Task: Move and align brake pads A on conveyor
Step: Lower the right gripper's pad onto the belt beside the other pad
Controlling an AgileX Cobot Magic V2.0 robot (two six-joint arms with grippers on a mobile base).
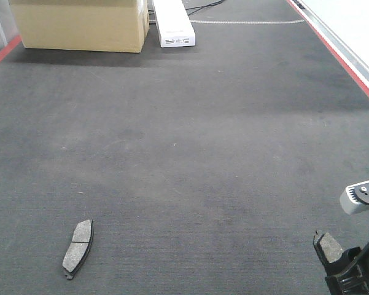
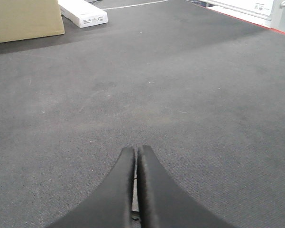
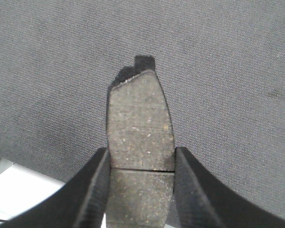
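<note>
On the wide conveyor tabletop [image 1: 190,153], one brake pad [image 1: 78,247] is seen lying flat at 7 o'clock, seemingly as the start of the row. A second pad [image 3: 140,128] is pinched across its grooved middle by the right fingers [image 3: 92,190] at 5 o'clock, evidently for carrying, with its rear end cut off from view. The left fingers [image 2: 123,190] are pressed together on nothing, and no further pads can be made out.

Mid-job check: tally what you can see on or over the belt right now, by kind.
Brake pads: 2 (loose brake pad lying on the conveyor, held brake pad in the right gripper)
Cardboard box: 1
White box: 1
Total: 4
</note>
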